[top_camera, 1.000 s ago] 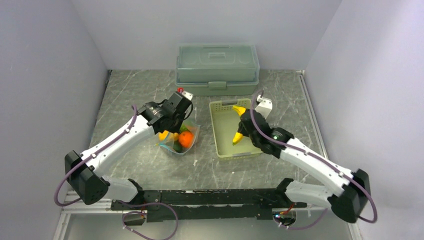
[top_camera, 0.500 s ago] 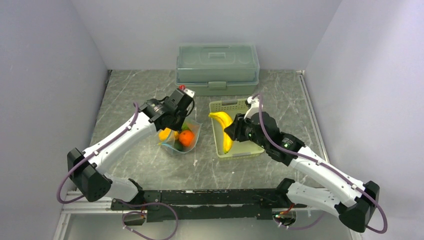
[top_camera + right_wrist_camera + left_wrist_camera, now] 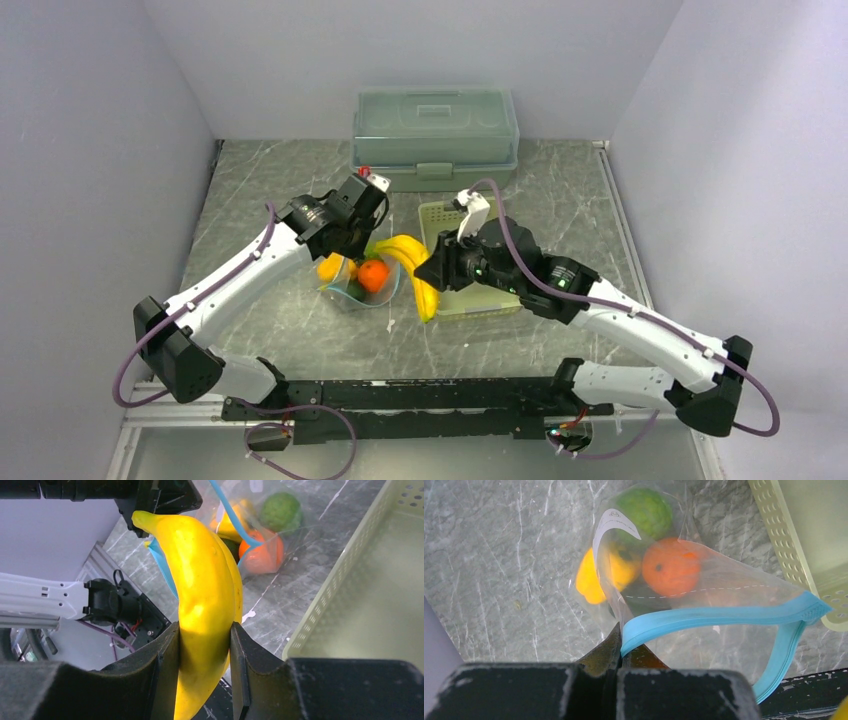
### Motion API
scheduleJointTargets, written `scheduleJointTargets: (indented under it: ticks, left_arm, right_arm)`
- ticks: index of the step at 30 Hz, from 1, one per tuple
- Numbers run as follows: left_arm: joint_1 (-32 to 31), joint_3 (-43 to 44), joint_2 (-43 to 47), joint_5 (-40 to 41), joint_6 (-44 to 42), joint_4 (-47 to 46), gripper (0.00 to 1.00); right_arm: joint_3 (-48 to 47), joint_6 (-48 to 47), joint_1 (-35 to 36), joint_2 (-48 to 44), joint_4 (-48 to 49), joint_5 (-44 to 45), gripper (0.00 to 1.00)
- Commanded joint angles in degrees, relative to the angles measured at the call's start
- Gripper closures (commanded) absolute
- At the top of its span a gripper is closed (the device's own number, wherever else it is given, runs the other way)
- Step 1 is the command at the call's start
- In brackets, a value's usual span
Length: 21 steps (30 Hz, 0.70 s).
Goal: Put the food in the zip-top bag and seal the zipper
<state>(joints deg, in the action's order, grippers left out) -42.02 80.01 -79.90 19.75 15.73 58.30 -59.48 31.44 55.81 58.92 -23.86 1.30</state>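
The zip-top bag (image 3: 724, 587) lay on the worktop (image 3: 499, 555) just left of the basket (image 3: 784, 540), holding the orange ball (image 3: 671, 567), light green fruit (image 3: 644, 512) and yellow pepper (image 3: 596, 575). The left hand (image 3: 619, 645) was clenched on its rim at the teal zipper (image 3: 724, 615), mouth gaping. The bananas (image 3: 205, 600) hung beside that mouth, grasped by the right hand (image 3: 204, 635).

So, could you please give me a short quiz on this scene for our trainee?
1. True or false: the right pincer is shut on the bananas.
2. Where is the orange ball? A) in the zip-top bag; B) in the basket; C) on the lidded box.
3. Fill in: the left pincer holds the zipper, and the bag's mouth is ___.
Key: 1 true; 2 A; 3 open.
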Motion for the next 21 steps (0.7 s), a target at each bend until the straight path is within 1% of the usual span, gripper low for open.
scheduleJointTargets:
  ticks: [1,11,21]
  left_arm:
    - [0.2,2.6,0.1,-0.7,-0.7,0.0,1.00]
    - [0.2,3.8,-0.1,-1.4,-0.2,0.5,1.00]
    - [0.2,3.1,1.1,-2.5,1.0,0.9,1.00]
  right_arm:
    - [-5.5,2.2,1.2,3.3,-5.3,2.2,1.00]
    - [-10.5,9.3,1.8,11.7,-6.5,-0.6,1.00]
    - [-16.8,17.3,1.4,19.2,-10.0,0.9,1.00]
